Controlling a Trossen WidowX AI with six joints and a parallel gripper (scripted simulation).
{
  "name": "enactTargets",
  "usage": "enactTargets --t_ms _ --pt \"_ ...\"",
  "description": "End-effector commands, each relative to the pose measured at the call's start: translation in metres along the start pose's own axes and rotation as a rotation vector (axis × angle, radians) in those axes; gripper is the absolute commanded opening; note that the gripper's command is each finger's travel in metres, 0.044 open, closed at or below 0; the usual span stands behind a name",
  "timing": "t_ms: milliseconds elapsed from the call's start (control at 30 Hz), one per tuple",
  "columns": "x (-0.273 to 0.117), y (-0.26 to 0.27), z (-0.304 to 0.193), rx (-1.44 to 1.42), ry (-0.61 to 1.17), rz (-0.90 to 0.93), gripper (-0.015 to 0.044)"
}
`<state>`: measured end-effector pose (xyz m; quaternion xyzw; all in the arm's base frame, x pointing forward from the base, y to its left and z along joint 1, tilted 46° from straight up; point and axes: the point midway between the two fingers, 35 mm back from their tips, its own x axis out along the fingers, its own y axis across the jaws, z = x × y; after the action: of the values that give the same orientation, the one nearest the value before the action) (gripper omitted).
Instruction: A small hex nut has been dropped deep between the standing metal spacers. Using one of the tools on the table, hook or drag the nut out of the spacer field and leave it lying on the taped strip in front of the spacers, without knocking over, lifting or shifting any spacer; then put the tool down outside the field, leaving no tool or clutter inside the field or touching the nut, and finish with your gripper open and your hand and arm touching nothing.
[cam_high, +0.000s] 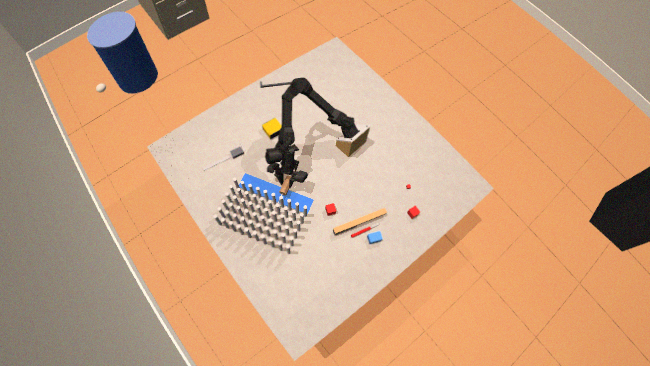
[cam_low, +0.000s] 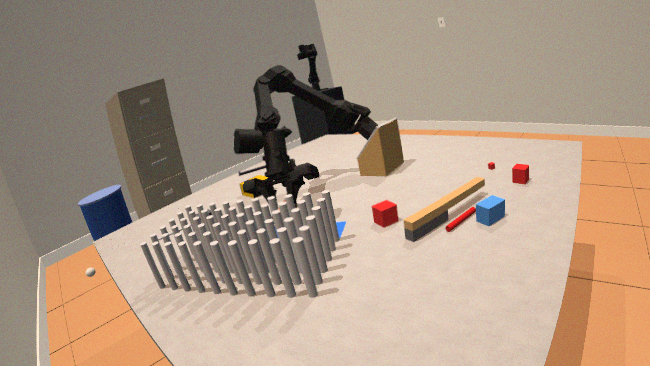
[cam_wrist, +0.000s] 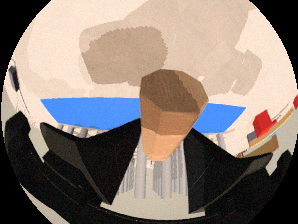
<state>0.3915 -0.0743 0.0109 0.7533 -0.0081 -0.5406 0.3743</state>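
Observation:
My gripper (cam_high: 287, 179) (cam_low: 294, 196) (cam_wrist: 163, 126) is shut on a wooden handle (cam_high: 285, 186) (cam_wrist: 172, 117), above the blue taped strip (cam_high: 306, 201) (cam_low: 341, 229) (cam_wrist: 100, 111) at the front edge of the spacer field. The rest of this wooden-handled tool is hidden or too thin to make out. The grey metal spacers (cam_low: 306, 270) (cam_wrist: 140, 175) stand upright in close rows. The hex nut cannot be made out in any view. A thin rod with a grey handle (cam_high: 237, 152) lies beyond the strip's left end.
A yellow block (cam_high: 271, 127) (cam_low: 248, 188) lies behind the gripper. Right of the field are a red cube (cam_high: 330, 209) (cam_low: 385, 214), a long wooden bar (cam_high: 360, 221) (cam_low: 445, 201), a red-handled tool (cam_high: 361, 231) (cam_low: 460, 219) and a blue block (cam_high: 374, 237) (cam_low: 490, 210). A tan wedge (cam_low: 392, 150) stands by the arm's base.

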Motion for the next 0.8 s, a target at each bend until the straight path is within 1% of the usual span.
enactTargets --t_ms 0,767 --pt "0.0007 0.0009 -0.004 0.003 0.003 0.003 0.0" --pt "0.0081 0.0001 -0.0021 0.0 0.003 0.002 0.0"
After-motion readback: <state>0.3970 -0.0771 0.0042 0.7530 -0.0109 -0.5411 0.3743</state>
